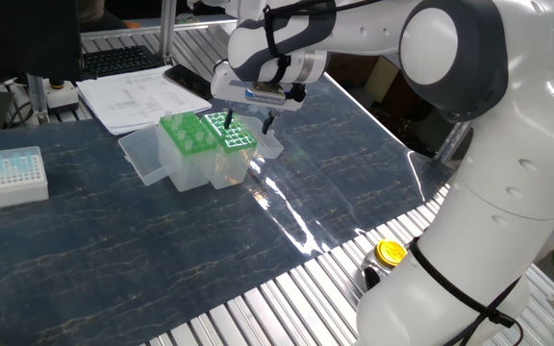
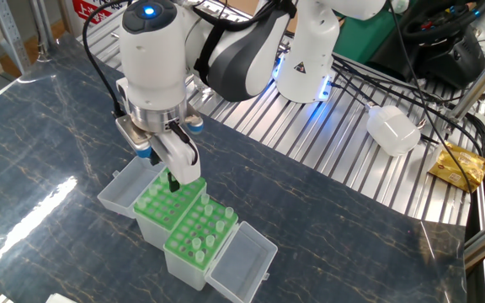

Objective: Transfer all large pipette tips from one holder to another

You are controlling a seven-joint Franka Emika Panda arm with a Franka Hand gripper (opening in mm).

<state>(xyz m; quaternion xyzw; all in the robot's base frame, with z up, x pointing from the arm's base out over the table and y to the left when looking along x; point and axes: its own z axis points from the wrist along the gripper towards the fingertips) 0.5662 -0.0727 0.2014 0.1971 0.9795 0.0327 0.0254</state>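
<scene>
Two green-topped holders stand side by side on the dark table, their clear lids folded open. The near holder (image 2: 194, 231) carries several large pipette tips (image 2: 197, 245), seen as clear collars. The far holder (image 2: 160, 204) has a few tips too. In one fixed view they are the right holder (image 1: 235, 135) and the left holder (image 1: 186, 134). My gripper (image 1: 248, 122) hangs open just above the holders, one black fingertip (image 2: 173, 182) low over the far holder near the seam. I see nothing between the fingers.
A small white box of short bluish tips (image 1: 10, 175) sits at the table's left end. Papers (image 1: 138, 96) and a keyboard (image 1: 113, 60) lie behind the holders. A yellow cap (image 1: 390, 252) rests on the metal slats. A white device (image 2: 392, 130) and cables lie beyond the arm.
</scene>
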